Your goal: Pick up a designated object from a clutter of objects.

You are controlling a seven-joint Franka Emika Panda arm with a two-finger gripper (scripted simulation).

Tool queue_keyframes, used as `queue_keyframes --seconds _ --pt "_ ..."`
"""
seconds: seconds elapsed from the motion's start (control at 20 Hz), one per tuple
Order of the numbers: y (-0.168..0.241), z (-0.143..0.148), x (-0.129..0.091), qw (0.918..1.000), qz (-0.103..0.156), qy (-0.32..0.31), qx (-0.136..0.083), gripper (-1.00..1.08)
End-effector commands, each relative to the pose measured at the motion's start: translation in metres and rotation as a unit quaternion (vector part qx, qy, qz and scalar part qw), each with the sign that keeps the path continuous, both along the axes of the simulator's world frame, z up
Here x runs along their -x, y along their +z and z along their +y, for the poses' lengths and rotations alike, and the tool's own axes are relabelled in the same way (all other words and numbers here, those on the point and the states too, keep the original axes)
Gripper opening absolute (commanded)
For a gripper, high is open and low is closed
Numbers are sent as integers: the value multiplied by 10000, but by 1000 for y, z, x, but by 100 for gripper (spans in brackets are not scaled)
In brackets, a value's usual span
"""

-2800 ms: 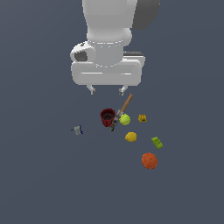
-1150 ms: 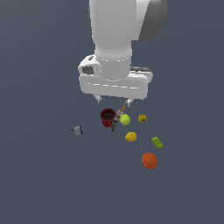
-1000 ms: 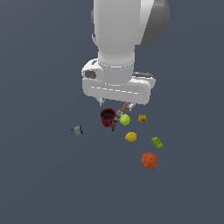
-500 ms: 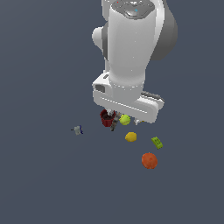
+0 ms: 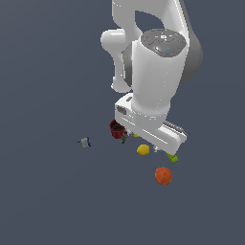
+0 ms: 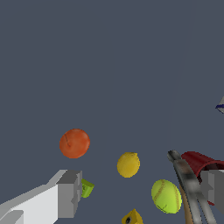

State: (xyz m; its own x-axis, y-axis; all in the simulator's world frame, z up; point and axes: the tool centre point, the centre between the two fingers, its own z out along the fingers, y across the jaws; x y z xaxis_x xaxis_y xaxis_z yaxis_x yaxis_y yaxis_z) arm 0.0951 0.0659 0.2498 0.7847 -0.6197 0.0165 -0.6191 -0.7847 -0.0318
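Observation:
The orange-red ball (image 5: 163,175) lies on the floor at the near edge of the clutter, apart from the other items; in the wrist view it (image 6: 74,143) is one of the larger round items. My gripper (image 6: 141,190) is open and empty, its grey fingers (image 6: 69,194) spread wide above the yellow lemon (image 6: 128,164), the yellow-green ball (image 6: 166,196) and the green block (image 6: 87,188). In the exterior view the gripper (image 5: 143,142) hangs low over the clutter, short of the orange ball, and its hand hides the yellow-green ball.
A dark red cup (image 5: 116,129) and a wooden-handled tool (image 6: 186,183) sit together under the hand. A small yellow piece (image 6: 132,217) lies near the yellow-green ball. A tiny grey-blue item (image 5: 85,142) lies off to the exterior view's left. The lemon (image 5: 143,150) and green block (image 5: 172,158) lie beside the hand.
The arm has swung towards the exterior view's right and come down over the clutter, now covering the yellow-green ball and yellow piece. No item has moved.

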Motion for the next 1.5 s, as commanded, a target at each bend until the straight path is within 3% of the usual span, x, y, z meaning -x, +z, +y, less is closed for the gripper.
queue_keyframes --seconds 0.0,0.35,0.7,1.45 --pt "-9 7 -6 9996 15 -274 -6 100" --pt "-35 28 -20 9948 58 -1017 -16 100" --pt "-64 49 -32 9844 97 -1754 -20 100" --pt "-126 95 -48 9460 161 -3237 -6 100"
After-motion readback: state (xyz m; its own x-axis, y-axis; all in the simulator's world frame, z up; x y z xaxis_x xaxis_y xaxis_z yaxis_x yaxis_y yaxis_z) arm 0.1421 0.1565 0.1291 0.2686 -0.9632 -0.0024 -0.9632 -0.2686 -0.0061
